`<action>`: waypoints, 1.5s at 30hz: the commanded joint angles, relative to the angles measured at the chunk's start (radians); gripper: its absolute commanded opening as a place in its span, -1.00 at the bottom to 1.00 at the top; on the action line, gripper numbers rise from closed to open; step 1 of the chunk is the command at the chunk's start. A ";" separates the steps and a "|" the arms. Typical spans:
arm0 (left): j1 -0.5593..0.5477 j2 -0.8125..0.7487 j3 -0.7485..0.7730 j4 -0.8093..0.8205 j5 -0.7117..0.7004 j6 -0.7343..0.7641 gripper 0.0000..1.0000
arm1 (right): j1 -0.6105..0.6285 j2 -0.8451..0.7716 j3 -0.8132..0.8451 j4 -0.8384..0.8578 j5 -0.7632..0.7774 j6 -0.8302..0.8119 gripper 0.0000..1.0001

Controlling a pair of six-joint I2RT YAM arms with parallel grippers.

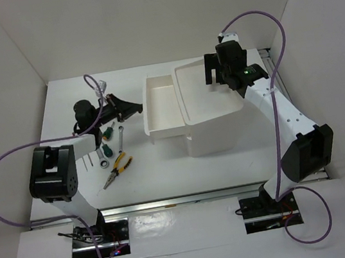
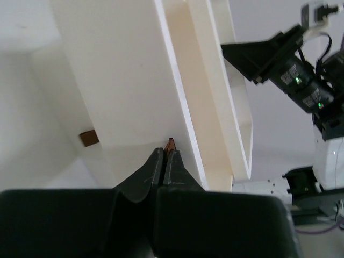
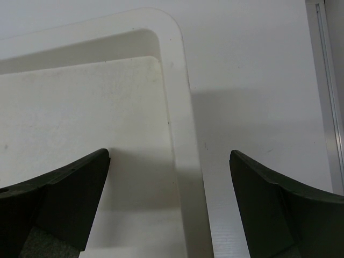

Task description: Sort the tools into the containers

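Two tapered left claw (image 2: 164,155) fingers (image 2: 152,171) pinch the white drawer's (image 1: 161,98) red-brown handle (image 2: 171,143).

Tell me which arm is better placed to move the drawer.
Left: the left gripper is shut on the drawer's brown handle. The right gripper hangs open over the top tray's corner, away from that handle.

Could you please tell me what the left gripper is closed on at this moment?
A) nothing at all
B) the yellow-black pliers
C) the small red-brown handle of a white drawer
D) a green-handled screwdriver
C: the left wrist view shows the left gripper pinched shut on the red-brown handle at the front of the white drawer, while the pliers lie on the table.
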 commanded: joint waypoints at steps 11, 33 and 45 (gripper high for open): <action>0.063 -0.265 0.162 -0.925 -0.515 0.456 1.00 | 0.009 0.002 -0.017 -0.036 0.018 -0.009 0.99; 0.060 0.183 0.541 -1.601 -1.097 0.733 0.67 | 0.029 -0.044 -0.067 0.016 -0.037 -0.027 0.99; 0.060 0.318 0.539 -1.572 -1.083 0.742 0.21 | 0.029 -0.085 -0.086 0.034 -0.055 -0.027 0.99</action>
